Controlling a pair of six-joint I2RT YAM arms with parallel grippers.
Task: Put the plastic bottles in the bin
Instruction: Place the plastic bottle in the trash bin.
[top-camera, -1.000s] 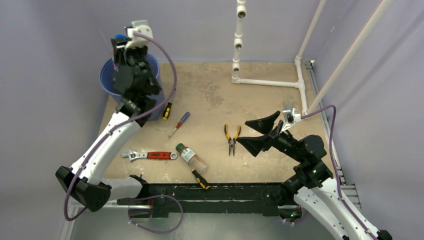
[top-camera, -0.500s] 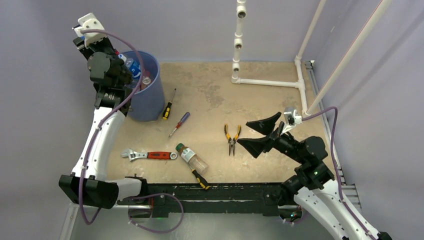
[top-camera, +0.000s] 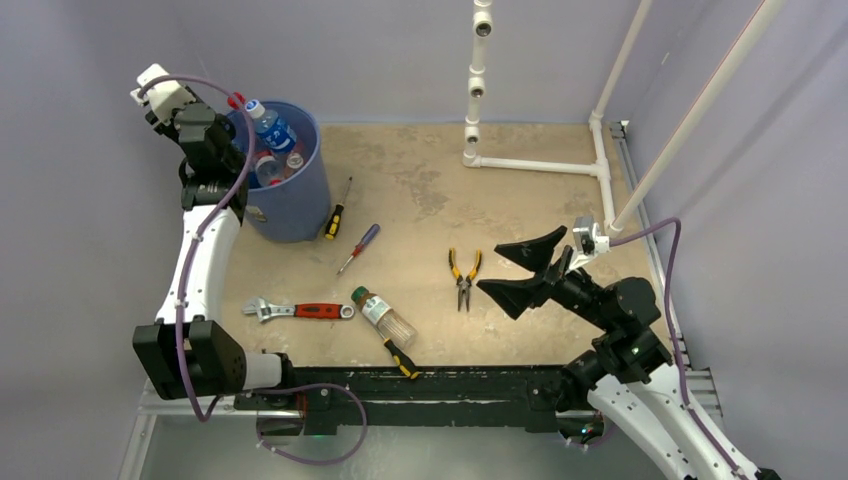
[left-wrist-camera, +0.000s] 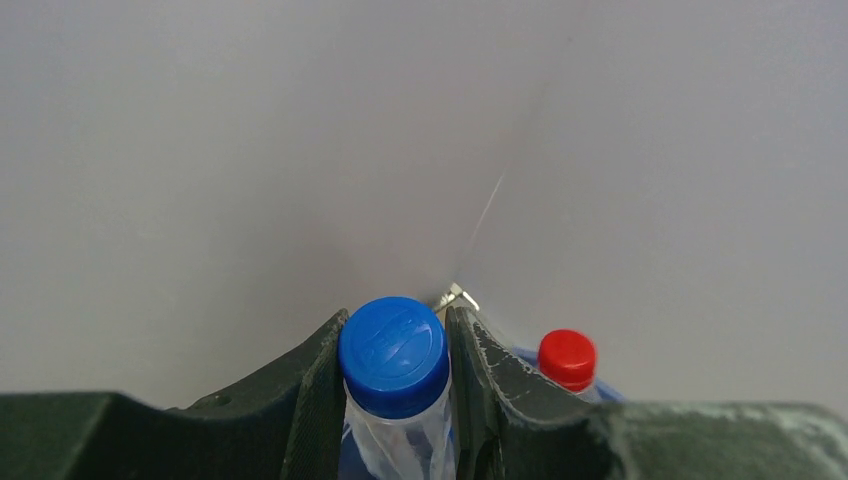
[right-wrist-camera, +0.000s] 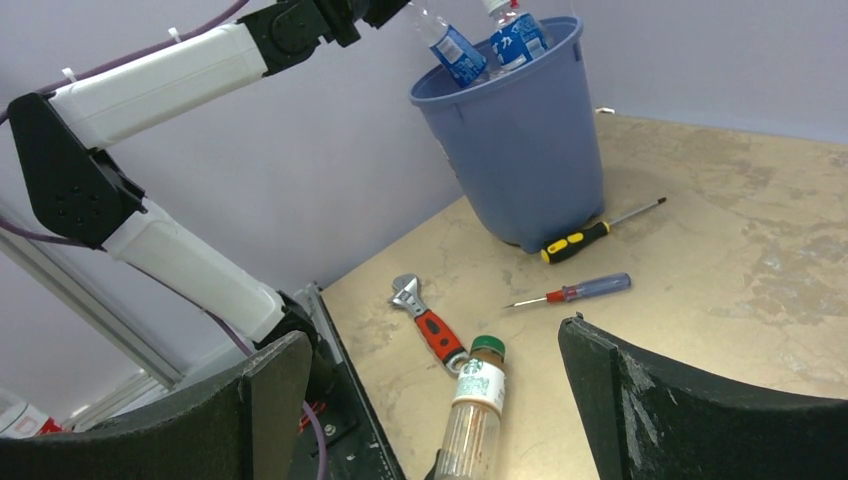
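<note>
The left tool (left-wrist-camera: 397, 316) clamped a blue-capped clear bottle (left-wrist-camera: 393, 352) leaning in the blue bin (top-camera: 296, 206); the right tool (top-camera: 488, 266) gaped wide.

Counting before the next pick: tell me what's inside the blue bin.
In the bin: a blue-capped bottle, a red-capped bottle and at least two more bottle tops. Anything beneath them is hidden by its wall.

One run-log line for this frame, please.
left gripper: shut on blue-capped bottle, lower end in bin | right gripper: open | green-capped bottle: lying on table
</note>
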